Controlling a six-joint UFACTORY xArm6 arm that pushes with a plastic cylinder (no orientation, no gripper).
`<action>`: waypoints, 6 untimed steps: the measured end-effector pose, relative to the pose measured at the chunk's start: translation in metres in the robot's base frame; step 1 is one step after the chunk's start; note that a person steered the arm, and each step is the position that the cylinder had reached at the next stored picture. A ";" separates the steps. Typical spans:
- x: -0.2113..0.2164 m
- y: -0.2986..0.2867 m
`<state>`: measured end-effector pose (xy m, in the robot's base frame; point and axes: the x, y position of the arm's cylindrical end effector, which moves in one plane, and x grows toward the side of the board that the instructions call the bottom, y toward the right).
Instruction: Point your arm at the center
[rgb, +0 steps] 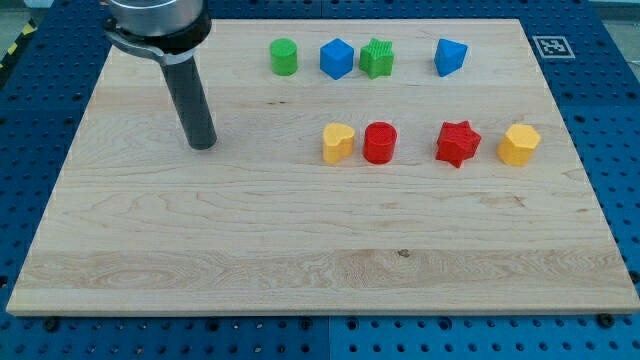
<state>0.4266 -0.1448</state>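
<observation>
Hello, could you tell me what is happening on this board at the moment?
I am an arm ending in a dark rod, and my tip rests on the wooden board at the view's left, touching no block. Along the view's top stand a green cylinder, blue cube, green star and another blue block. Below them are a yellow heart, red cylinder, red star and yellow hexagon. I am meant to point at the centre.
</observation>
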 end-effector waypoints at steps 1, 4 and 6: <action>0.000 0.000; -0.001 0.027; -0.024 0.092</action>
